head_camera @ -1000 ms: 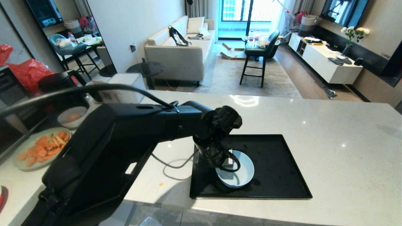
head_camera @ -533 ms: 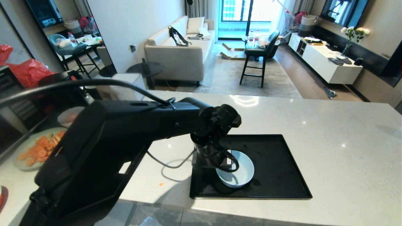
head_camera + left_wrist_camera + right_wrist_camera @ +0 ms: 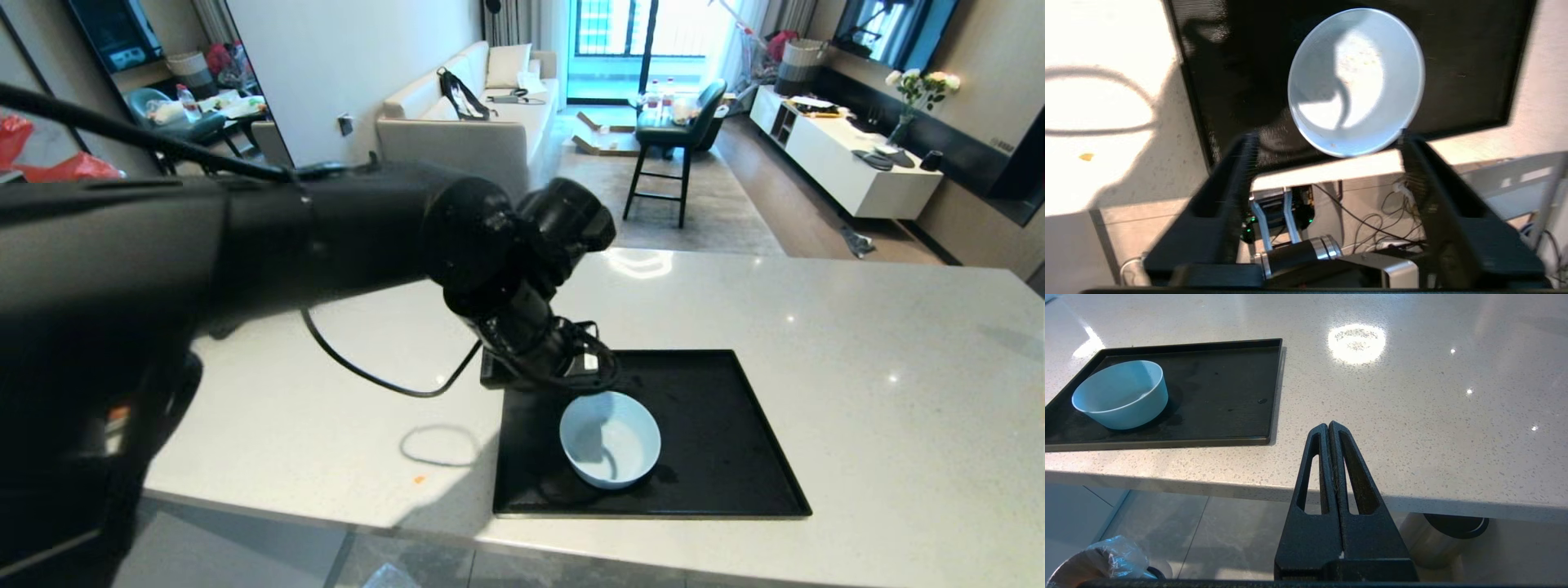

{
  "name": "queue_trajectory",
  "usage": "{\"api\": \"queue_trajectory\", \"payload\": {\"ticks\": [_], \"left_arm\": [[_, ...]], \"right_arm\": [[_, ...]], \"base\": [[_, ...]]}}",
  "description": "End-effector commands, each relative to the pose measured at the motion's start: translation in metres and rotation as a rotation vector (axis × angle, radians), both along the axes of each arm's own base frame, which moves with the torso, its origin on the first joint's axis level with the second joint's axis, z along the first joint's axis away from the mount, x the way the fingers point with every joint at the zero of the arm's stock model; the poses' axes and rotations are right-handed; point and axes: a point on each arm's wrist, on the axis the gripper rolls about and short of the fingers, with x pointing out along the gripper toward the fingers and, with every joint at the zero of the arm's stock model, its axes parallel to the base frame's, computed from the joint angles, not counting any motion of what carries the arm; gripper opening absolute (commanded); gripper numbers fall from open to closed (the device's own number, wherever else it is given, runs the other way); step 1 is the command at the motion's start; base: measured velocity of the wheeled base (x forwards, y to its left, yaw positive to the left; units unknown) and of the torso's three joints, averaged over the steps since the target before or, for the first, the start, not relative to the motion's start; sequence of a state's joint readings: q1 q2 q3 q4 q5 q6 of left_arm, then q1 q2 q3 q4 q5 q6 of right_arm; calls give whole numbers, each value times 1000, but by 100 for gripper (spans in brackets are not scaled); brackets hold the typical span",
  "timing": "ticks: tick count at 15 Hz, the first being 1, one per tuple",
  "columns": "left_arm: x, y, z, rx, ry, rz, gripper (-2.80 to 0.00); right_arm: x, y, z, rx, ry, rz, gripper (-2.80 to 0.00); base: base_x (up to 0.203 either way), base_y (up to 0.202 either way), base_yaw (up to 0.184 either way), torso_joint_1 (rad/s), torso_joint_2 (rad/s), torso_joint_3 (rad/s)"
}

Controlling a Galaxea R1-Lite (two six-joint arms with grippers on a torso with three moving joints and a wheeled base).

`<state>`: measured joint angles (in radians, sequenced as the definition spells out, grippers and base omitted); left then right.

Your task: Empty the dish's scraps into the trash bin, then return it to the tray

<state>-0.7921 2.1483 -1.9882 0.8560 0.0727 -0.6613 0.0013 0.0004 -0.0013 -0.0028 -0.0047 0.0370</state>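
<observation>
Fingers (image 3: 1241,163) of left gripper (image 3: 1327,143) spread (empty) above dish (image 3: 610,438).

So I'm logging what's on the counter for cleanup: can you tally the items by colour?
Black: 1, the tray
Pale blue: 1, the dish, standing on the tray and free of the open left gripper
Orange: 1, a small crumb on the white counter
Total: 3
</observation>
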Motion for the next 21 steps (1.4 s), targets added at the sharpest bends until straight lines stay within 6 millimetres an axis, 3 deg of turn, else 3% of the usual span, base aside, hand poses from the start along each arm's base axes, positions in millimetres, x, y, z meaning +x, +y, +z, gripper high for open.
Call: {"api": "queue_trajectory", "payload": {"ticks": [1,7,12,16,21], "left_arm": [[-19,18,35,-44,-41,9,-280],[-61,84,84,-19,-66,25,-280],[-108,171,104,23,-161,29,-280],[-163,229,74,-28,-232,106,-280],[-216,261,7,-162,-499,160,-280]], "right_arm": [[0,0,0,0,-1,0,-280],[0,0,0,1,-1,0,-280],[0,0,0,0,-1,0,-280],[0,0,0,1,-1,0,-280],[0,0,0,0,0,0,-280]], "base": [[0,0,0,0,0,0],[0,0,0,0,0,0],[0,0,0,0,0,0],[0,0,0,0,0,0],[0,0,0,0,0,0]]}}
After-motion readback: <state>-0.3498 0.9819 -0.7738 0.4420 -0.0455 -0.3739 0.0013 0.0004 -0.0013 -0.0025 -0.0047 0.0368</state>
